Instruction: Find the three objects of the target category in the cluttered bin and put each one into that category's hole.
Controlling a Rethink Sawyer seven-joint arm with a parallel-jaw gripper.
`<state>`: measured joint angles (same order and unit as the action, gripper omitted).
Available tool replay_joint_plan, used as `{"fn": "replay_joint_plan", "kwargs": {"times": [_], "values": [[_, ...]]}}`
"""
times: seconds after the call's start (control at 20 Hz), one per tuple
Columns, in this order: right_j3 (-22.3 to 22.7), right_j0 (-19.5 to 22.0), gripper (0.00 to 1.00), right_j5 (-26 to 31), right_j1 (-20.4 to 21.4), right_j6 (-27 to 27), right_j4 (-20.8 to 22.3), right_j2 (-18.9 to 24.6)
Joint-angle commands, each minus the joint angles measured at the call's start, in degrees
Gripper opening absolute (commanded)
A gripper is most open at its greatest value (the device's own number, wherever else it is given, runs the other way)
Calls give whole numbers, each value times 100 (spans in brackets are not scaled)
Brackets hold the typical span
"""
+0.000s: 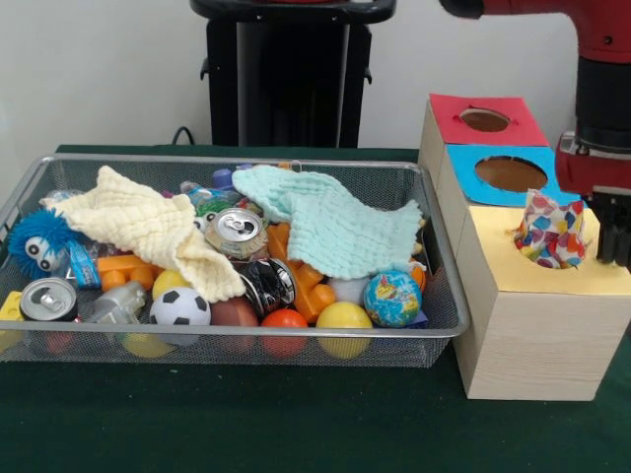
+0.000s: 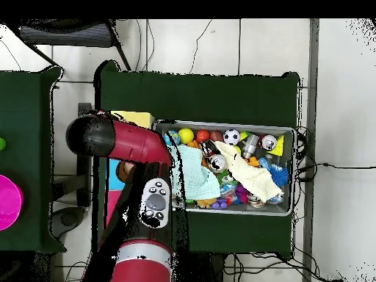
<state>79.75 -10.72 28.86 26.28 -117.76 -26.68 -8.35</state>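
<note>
The patterned cloth sits bunched up, half sunk in the yellow box's hole [image 1: 537, 258], tilted. The gripper [image 1: 613, 229] hangs just beside it, and I cannot tell how wide it stands or whether it holds anything. A nudge might wedge the cloth crooked or tip it out, away from the wire bin [image 1: 446, 296].

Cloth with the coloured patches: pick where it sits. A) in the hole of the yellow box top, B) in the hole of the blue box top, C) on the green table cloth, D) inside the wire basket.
A: in the front view the patterned cloth sits bunched in the opening of the yellow box top, while the blue box top behind it shows an empty hole.
</note>
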Motion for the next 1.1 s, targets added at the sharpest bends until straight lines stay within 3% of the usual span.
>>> {"fn": "replay_joint_plan", "kwargs": {"times": [0.05,0.5,0.8,1.1], "values": [[-95,-166,0,1909,-164,-1309,500,-621],[-83,-110,0,1840,-86,-1315,401,-623],[-83,-7,0,1366,-41,-1313,122,-421],[90,-84,0,1696,375,-1369,100,-537]]}}
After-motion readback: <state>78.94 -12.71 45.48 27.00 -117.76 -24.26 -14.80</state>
